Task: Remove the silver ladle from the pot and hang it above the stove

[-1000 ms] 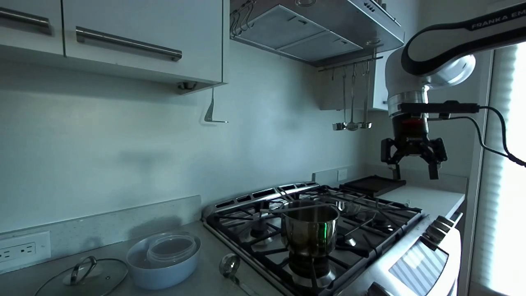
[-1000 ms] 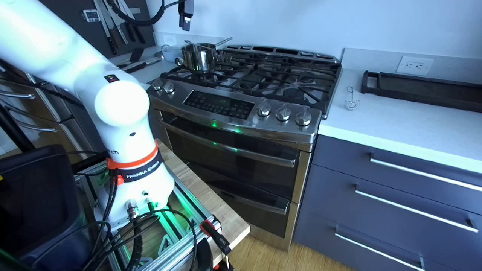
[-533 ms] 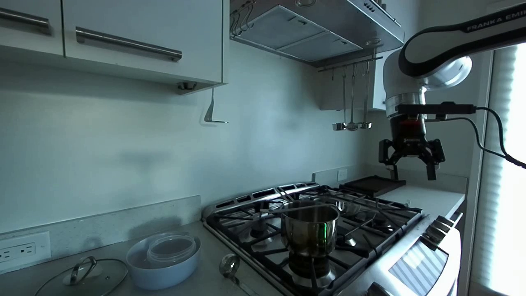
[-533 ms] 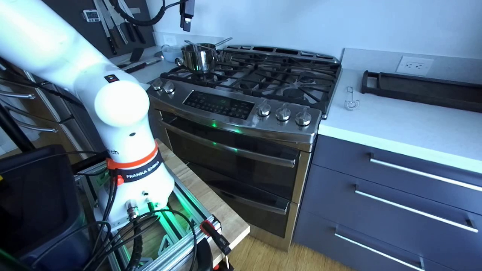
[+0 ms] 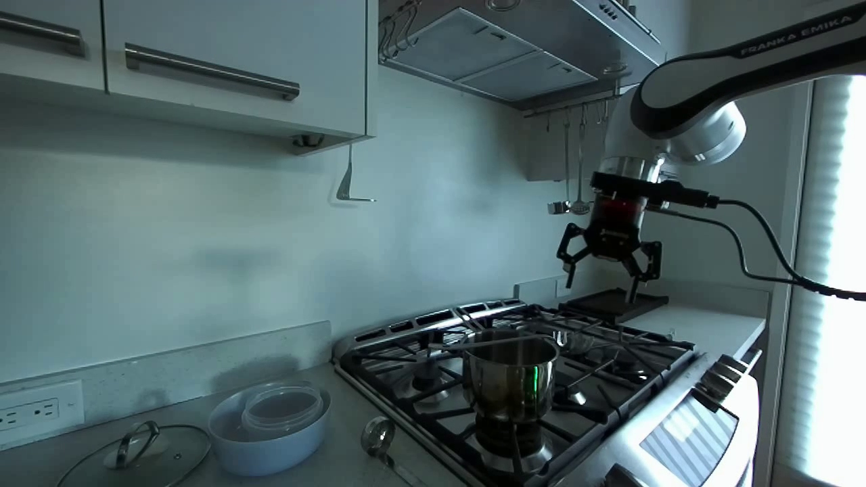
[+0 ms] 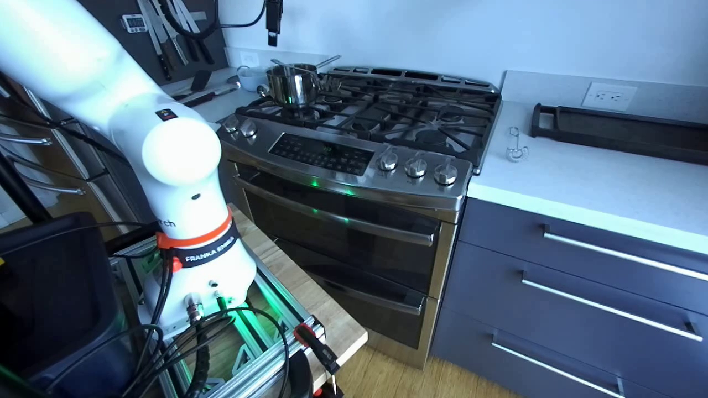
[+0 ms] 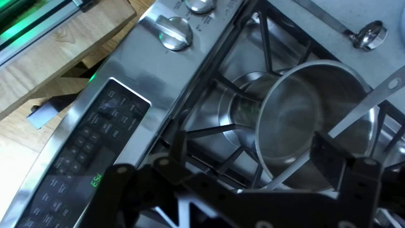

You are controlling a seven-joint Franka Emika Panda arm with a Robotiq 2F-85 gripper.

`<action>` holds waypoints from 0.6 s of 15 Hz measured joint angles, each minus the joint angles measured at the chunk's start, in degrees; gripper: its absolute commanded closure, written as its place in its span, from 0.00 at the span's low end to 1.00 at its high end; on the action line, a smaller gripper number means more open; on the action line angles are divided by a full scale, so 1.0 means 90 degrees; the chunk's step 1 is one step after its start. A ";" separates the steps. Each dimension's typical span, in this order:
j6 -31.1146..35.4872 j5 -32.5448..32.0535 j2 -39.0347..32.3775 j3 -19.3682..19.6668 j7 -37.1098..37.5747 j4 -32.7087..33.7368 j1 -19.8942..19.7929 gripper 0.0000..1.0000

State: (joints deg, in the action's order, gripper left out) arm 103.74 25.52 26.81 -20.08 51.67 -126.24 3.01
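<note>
The gripper hangs above the stove, its fingers wide apart with nothing between them. The ladle lies across the rim of the pot; where its bowl is, I cannot see. To take it well, I think the gripper should turn, so that the fingers close squarely across the thin handle, leaving its holed end free for hanging. Then lift straight, without scraping the rim.

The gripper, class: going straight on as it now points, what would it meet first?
Probably the pot: in an exterior view the gripper, jaws open, slants down towards its edge. Depth is unclear, so it might slip past and meet the stove's black grates instead.
</note>
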 measured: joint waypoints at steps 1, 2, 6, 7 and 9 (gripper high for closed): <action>0.0193 0.0001 -0.0104 -0.0068 0.0250 0.0005 0.0053 0.00; 0.0342 -0.0009 -0.0211 -0.0128 0.0492 0.0016 0.0102 0.00; 0.0579 -0.0191 -0.0548 -0.0248 0.1236 0.0109 0.0276 0.00; 0.0580 -0.0218 -0.0593 -0.0236 0.1271 0.0130 0.0320 0.00; 0.0580 -0.0218 -0.0606 -0.0181 0.1269 0.0134 0.0371 0.00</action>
State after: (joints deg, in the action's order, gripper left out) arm 108.96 23.56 21.36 -21.72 63.09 -125.03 6.35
